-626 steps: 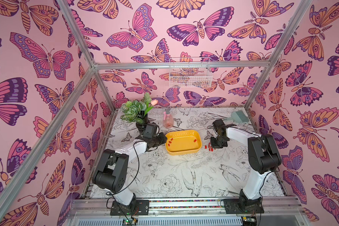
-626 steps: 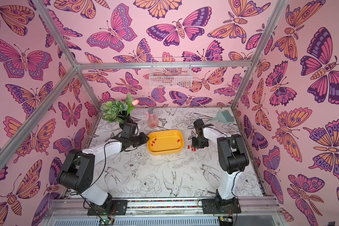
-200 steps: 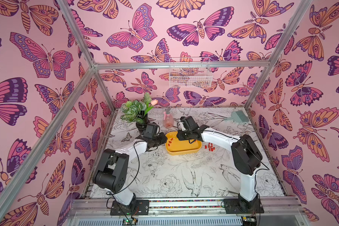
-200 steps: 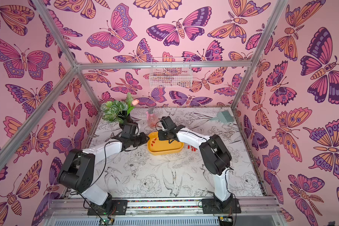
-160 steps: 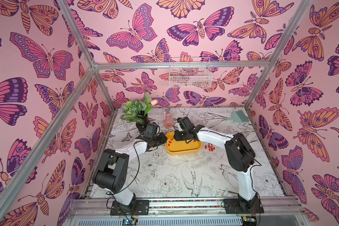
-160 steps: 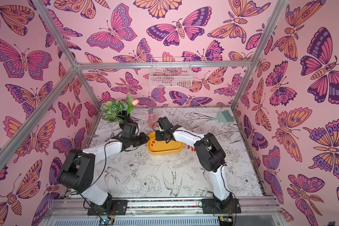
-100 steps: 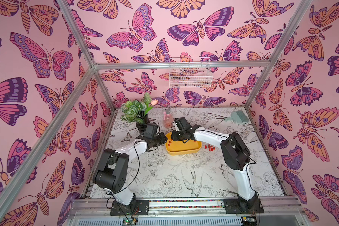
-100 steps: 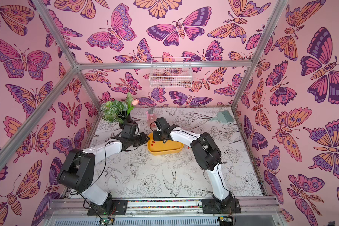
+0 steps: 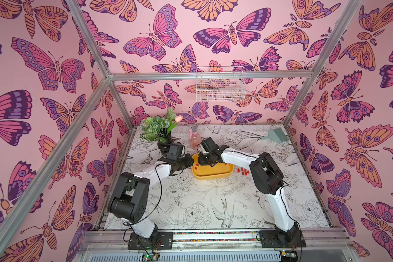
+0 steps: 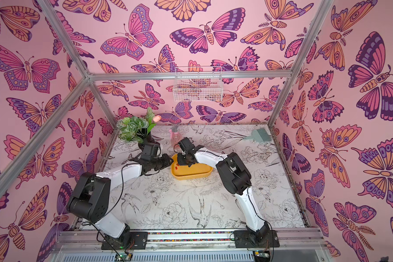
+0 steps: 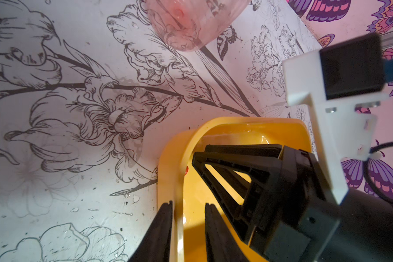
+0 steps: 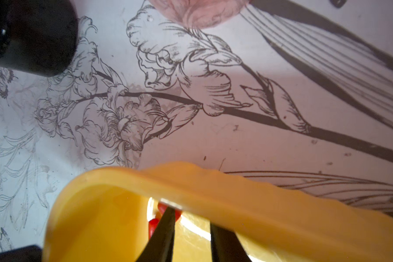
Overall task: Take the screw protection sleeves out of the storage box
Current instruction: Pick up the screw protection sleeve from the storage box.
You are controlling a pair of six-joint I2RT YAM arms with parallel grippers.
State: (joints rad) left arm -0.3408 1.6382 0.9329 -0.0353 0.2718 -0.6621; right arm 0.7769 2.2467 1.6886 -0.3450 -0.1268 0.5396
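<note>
Narrowly ajar right tool [image 12: 191, 217] (empty) beside sleeves [image 12: 154, 223] in storage box [image 12: 213, 181]

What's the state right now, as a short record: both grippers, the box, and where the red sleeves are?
left gripper: jaws astride the storage box end wall, one inside, one outside; grip unclear
right gripper: jaws apart, empty, down inside the box
sleeves in box: a few, beside the right jaws
sleeves out: small cluster lying beyond the box's other end
</note>
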